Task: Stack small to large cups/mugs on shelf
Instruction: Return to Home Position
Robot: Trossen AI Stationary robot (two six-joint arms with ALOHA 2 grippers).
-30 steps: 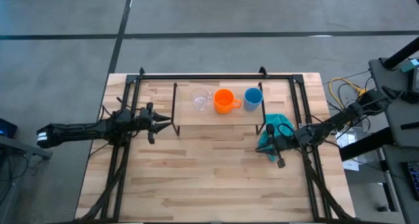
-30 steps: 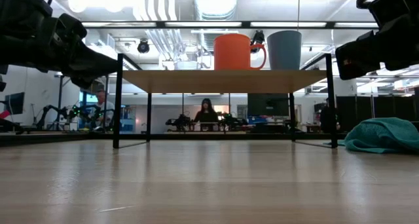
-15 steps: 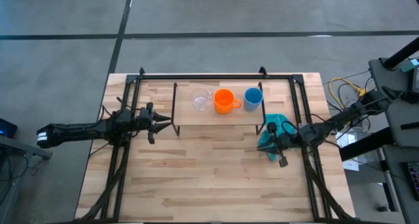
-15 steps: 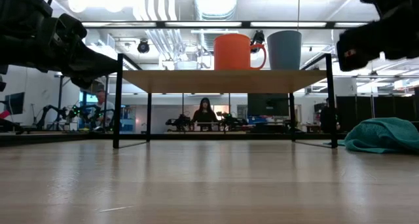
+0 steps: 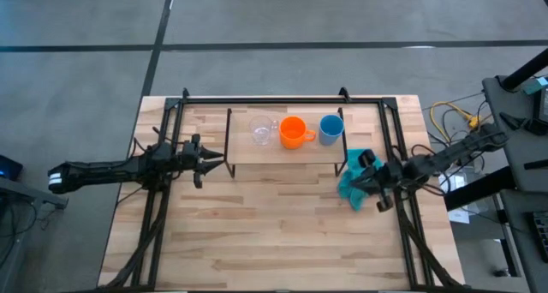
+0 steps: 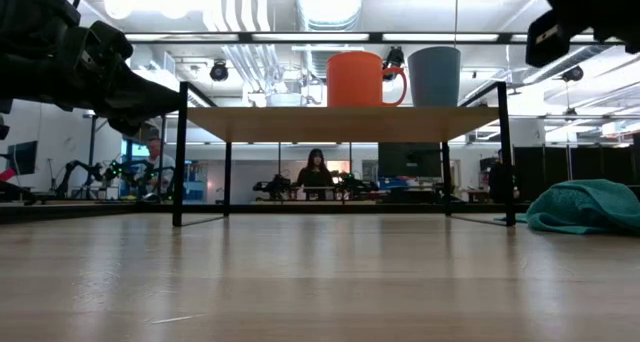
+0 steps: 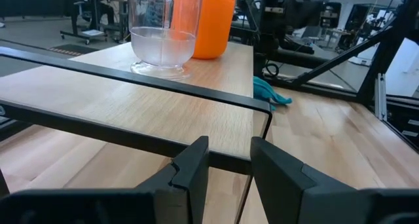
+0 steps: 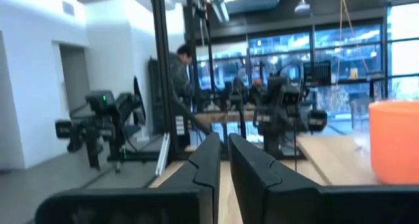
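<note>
Three cups stand in a row on the shelf point(image 5: 282, 152): the clear glass point(image 5: 263, 130), the orange mug point(image 5: 294, 132) with its handle toward the light blue cup point(image 5: 331, 128). In the low view the mug point(image 6: 357, 78) and the blue cup point(image 6: 434, 76) stand upright on the board point(image 6: 340, 123). My left gripper point(image 5: 224, 163) hovers at the shelf's left end, level with the board, fingers point(image 7: 196, 160) slightly apart. My right gripper point(image 5: 358, 175) is shut and raised high over the teal cloth point(image 5: 349, 188), near the shelf's right end. Neither touches anything.
The teal cloth point(image 6: 585, 204) lies crumpled on the tabletop beside the shelf's right legs. Black frame rails point(image 5: 163, 199) run along the table's left and right sides. Bare wood point(image 5: 274, 233) lies between the shelf and the near edge. People and equipment stand in the room beyond.
My right gripper has risen steadily and drawn back toward the table's right edge, away from the teal cloth, which lies still and now shows more fully. The cups and my left arm have not moved.
</note>
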